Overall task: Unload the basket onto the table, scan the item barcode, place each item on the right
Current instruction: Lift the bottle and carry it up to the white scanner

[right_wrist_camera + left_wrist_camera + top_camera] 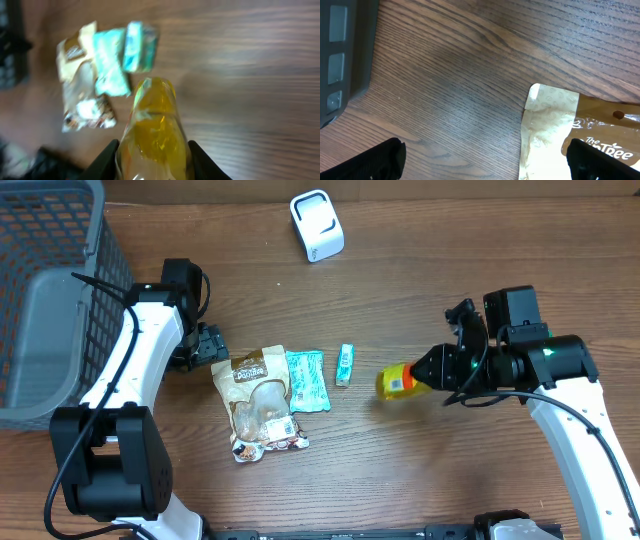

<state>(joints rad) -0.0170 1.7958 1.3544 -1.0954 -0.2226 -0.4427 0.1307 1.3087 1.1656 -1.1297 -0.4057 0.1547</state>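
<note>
Overhead, a yellow plastic bottle (398, 381) is being clamped by the right pincer (425, 370), the left pincer (213, 345) being held apart; slippage is arguably being risked by the end-on grip.

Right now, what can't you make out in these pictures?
Yellow bottle label text: too small overhead, blurred in the right wrist view.
Bottle's rear end: hidden overhead by the right gripper.
Brown snack pouch: cut off by the left wrist frame's edge.
Teal packet print: too small overhead.

Overhead top-down, 2 wrist views close — sharing table (420, 475)
</note>
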